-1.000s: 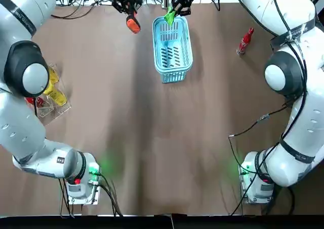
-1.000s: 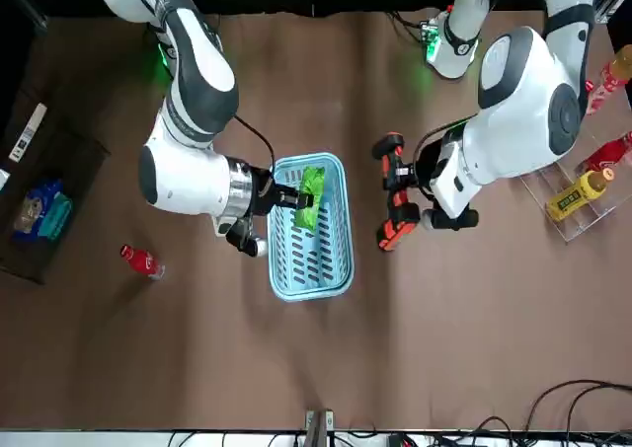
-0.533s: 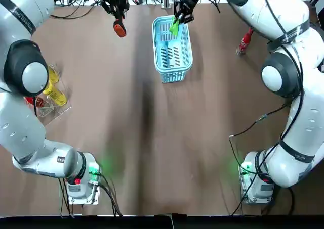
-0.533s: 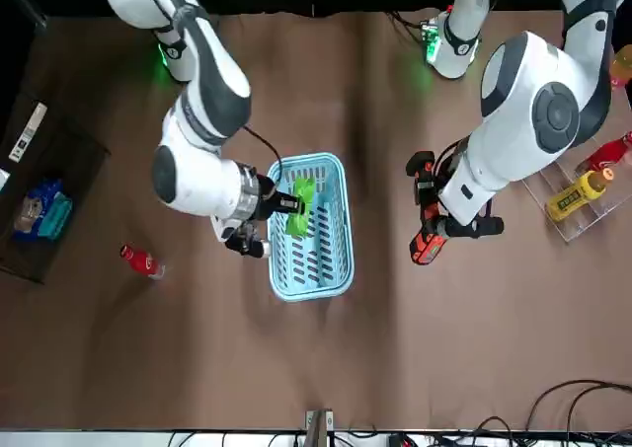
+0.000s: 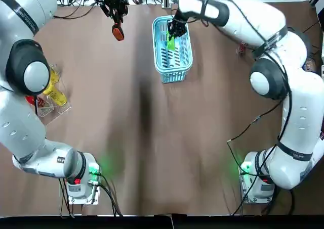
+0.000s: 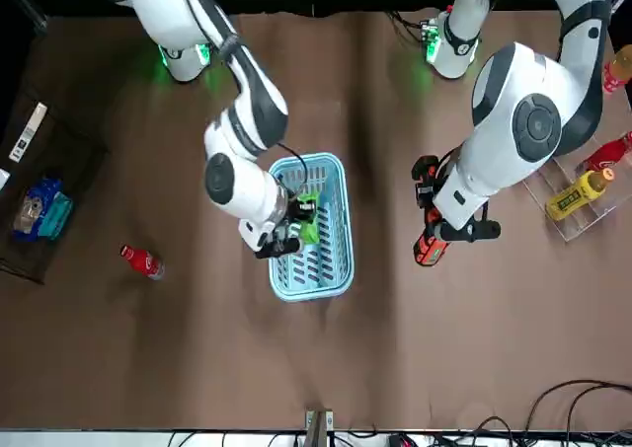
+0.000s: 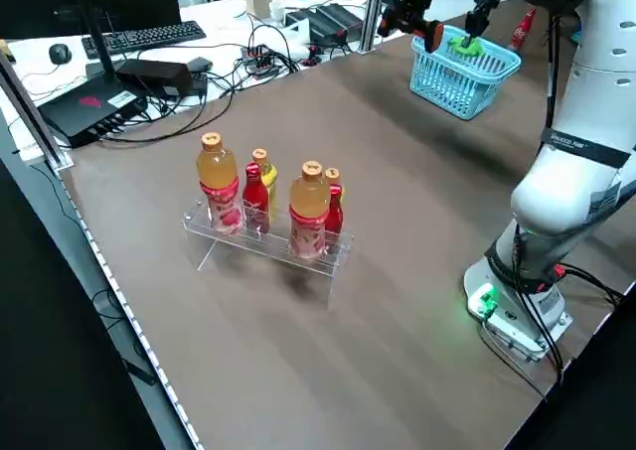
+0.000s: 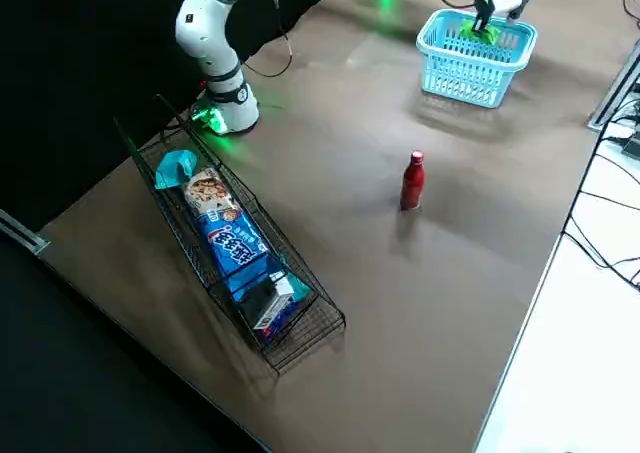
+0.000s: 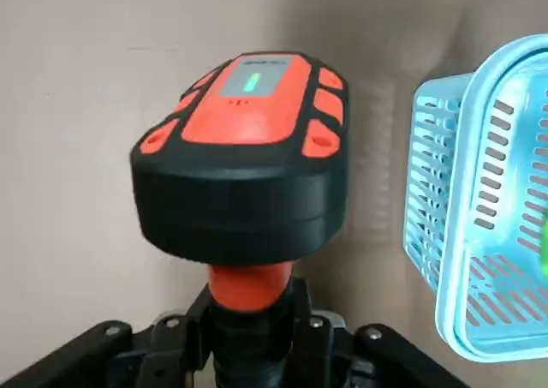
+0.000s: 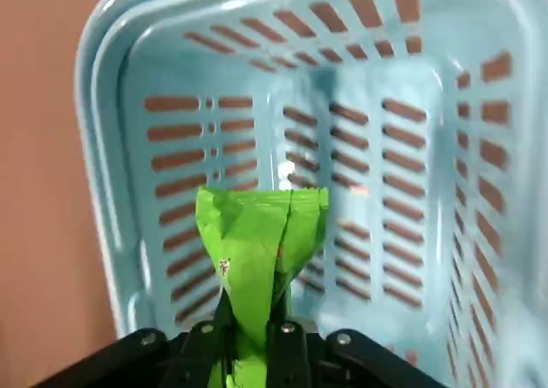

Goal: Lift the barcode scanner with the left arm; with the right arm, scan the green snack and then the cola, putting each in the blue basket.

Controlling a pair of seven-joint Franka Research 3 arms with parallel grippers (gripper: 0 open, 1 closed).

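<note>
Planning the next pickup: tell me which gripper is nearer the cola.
Right. The right gripper holds the snack at the basket's edge nearest the cola; the left gripper, holding the scanner, is past the basket's opposite edge.

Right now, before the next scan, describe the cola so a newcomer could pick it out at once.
From the blue basket at the table's far edge, look toward the robot's right. The cola is the small red bottle standing upright alone on the tabletop; the other red bottles share a clear rack on the robot's left.
</note>
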